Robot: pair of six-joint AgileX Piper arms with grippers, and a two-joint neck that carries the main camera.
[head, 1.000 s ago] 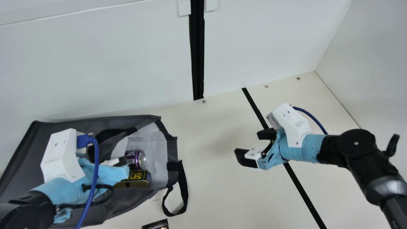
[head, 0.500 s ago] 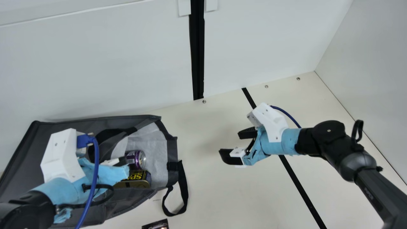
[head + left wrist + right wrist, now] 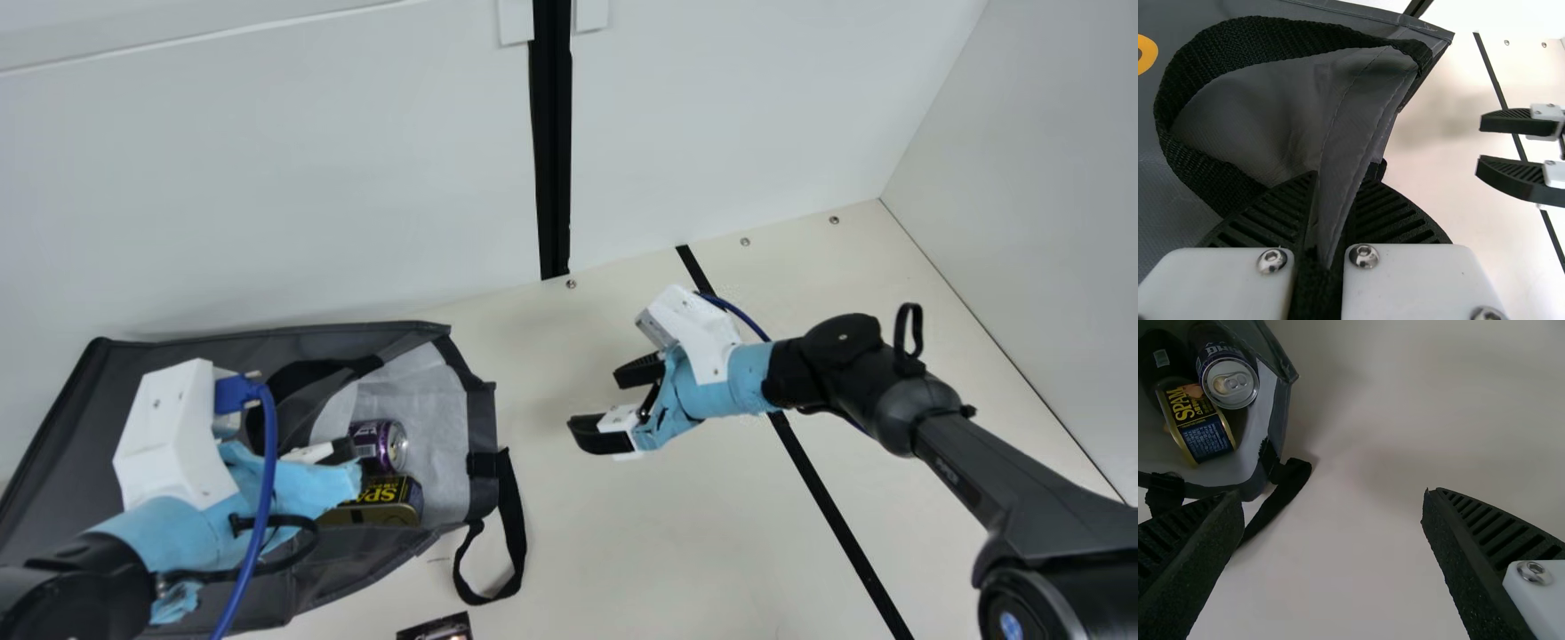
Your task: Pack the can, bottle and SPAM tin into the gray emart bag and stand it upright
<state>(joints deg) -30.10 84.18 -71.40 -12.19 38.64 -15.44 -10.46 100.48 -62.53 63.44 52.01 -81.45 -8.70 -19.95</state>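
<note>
Left claw [image 3: 1337,193] is pinching a soft fold at the mouth of the bag [image 3: 116,382]; right claw [image 3: 600,402] is standing wide above the bench [image 3: 613,542], holding nothing, near the mouth. The bag is lying on its side, with the can [image 3: 380,444] and the tin [image 3: 382,500] resting inside, just within the opening. Behind them a dark cylinder [image 3: 1159,357] is showing, probably the bottle.

The cloth is looking limp and foldable, so it is likely sagging wherever nothing is supporting it. The load is probably giving the bag most of its weight, and the can's smooth, round wall may be inviting a roll towards the mouth. The rim [image 3: 483,440] is offering the right claw the best hold, close to where the strap [image 3: 513,533] is joining it; the slack loop itself is promising poorer control. The tin is seeming stiff, the can easier to dent.
</note>
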